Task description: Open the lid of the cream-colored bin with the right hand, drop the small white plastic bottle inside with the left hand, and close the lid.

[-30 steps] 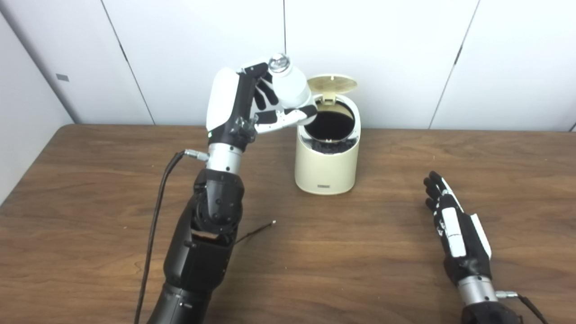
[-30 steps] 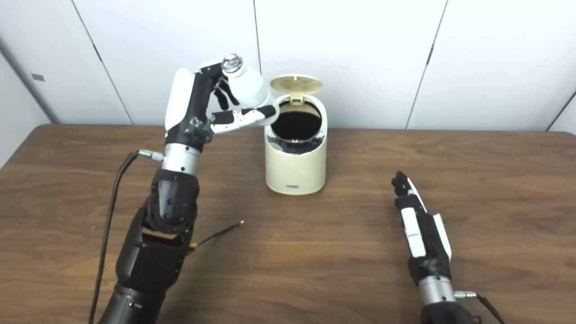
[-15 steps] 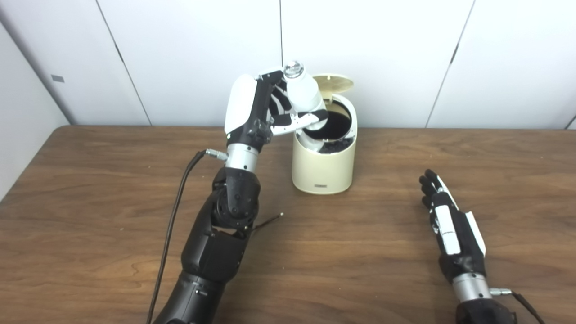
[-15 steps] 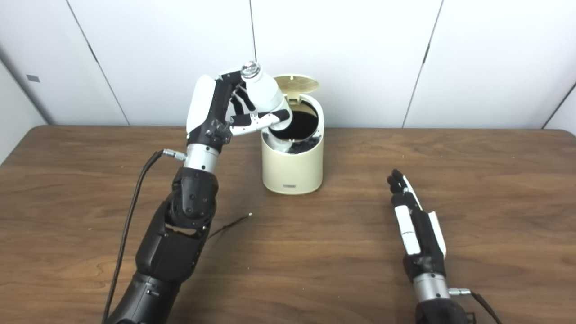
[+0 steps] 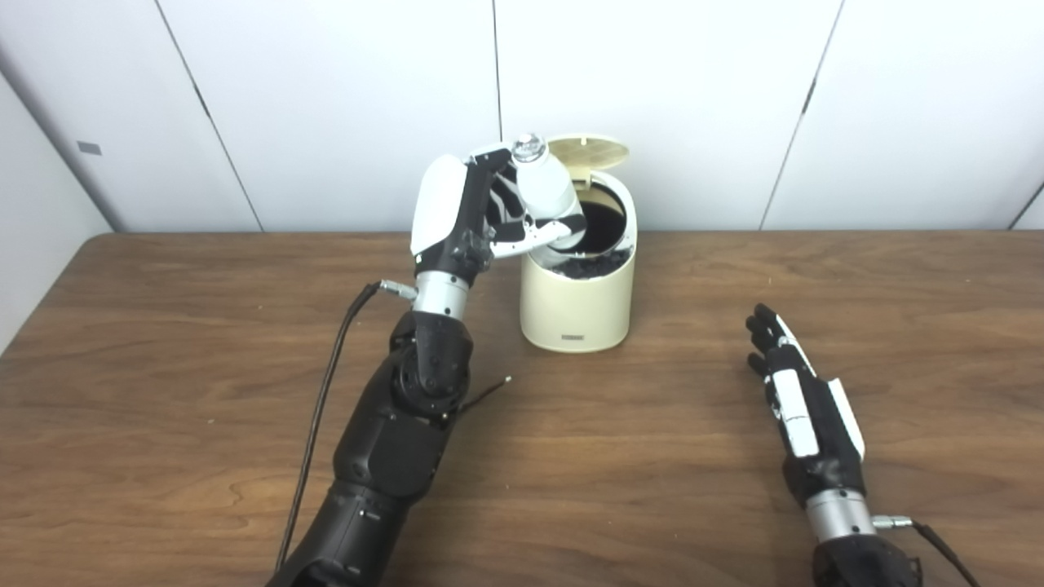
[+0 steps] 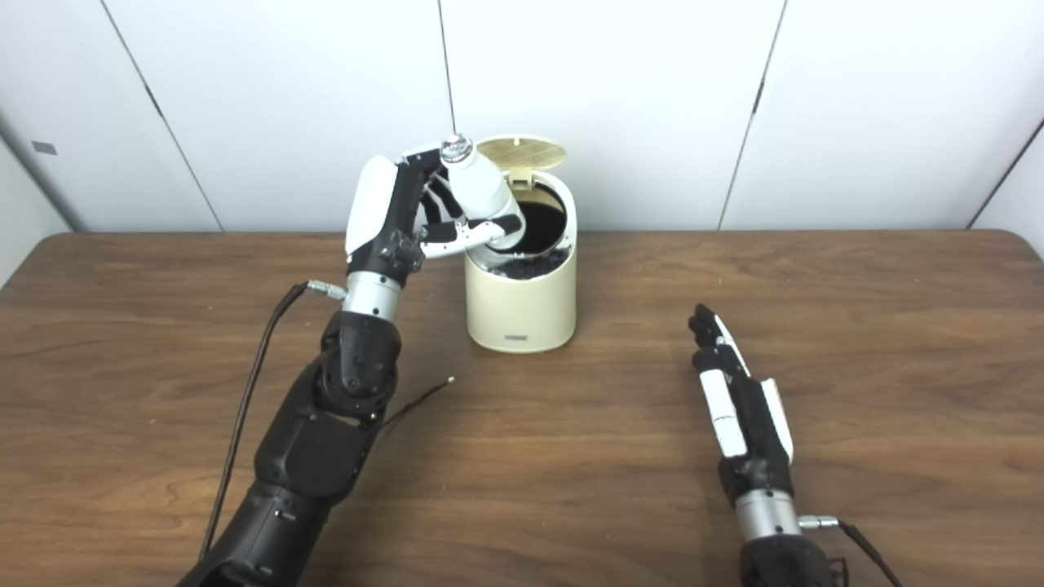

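One loose wire (image 5: 481, 395) – beside left arm.

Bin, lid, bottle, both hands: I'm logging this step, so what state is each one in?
Bin: upright on the table, mouth uncovered.
Lid: open, tipped back.
Bottle: held tilted, base at the bin's mouth.
Left hand: shut on the bottle.
Right hand: open, holds nothing, low over the table.
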